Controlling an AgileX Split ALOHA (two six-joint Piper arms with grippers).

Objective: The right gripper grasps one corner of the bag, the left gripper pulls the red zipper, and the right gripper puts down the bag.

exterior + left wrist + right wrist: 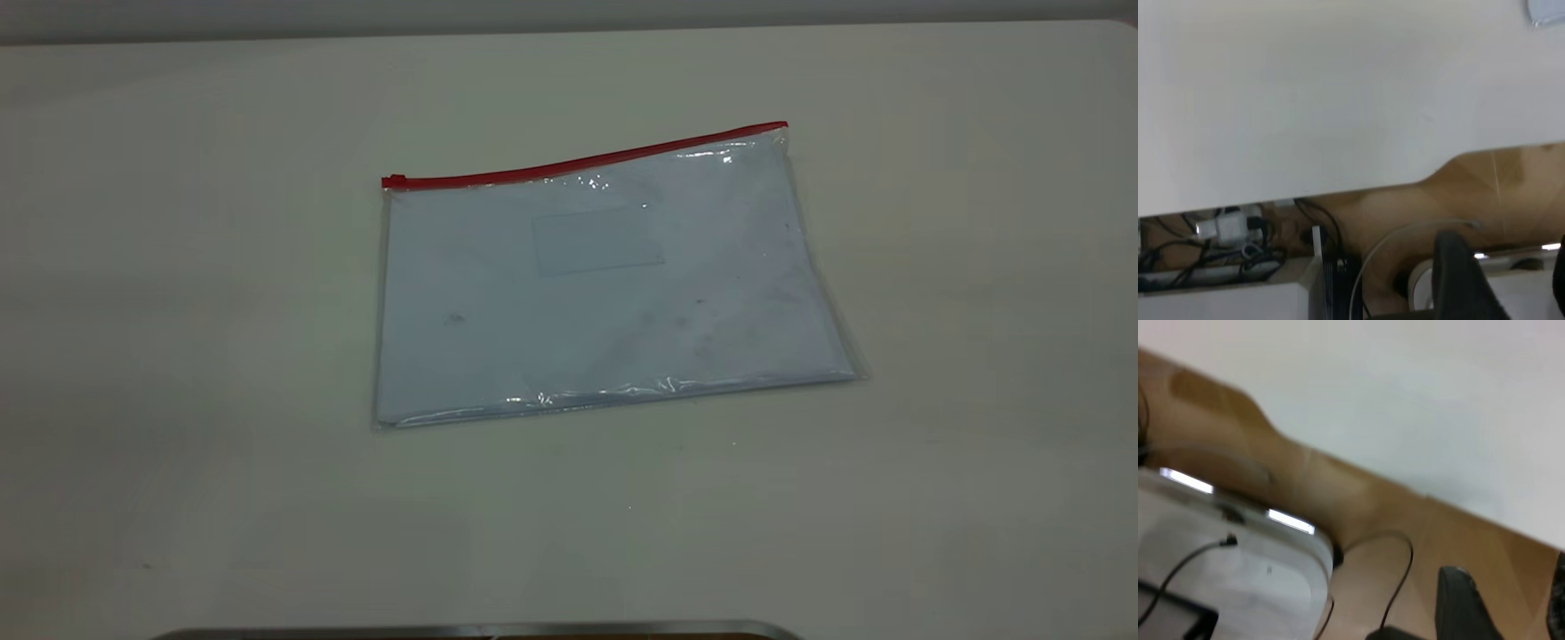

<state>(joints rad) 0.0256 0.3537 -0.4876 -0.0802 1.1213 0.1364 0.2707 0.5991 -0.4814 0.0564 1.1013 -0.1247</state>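
The bag lies flat near the middle of the table, untouched, no arm showing in the exterior view. Its zipper runs along the far edge from ten o'clock, where the slider sits, up toward one o'clock at the far corner. The left gripper hangs off the table edge, fingers apart. The right gripper is likewise beyond the edge; its jaws seem spread, though they are mostly cut off.

Pale table; brown floor, seemingly wood, beneath.
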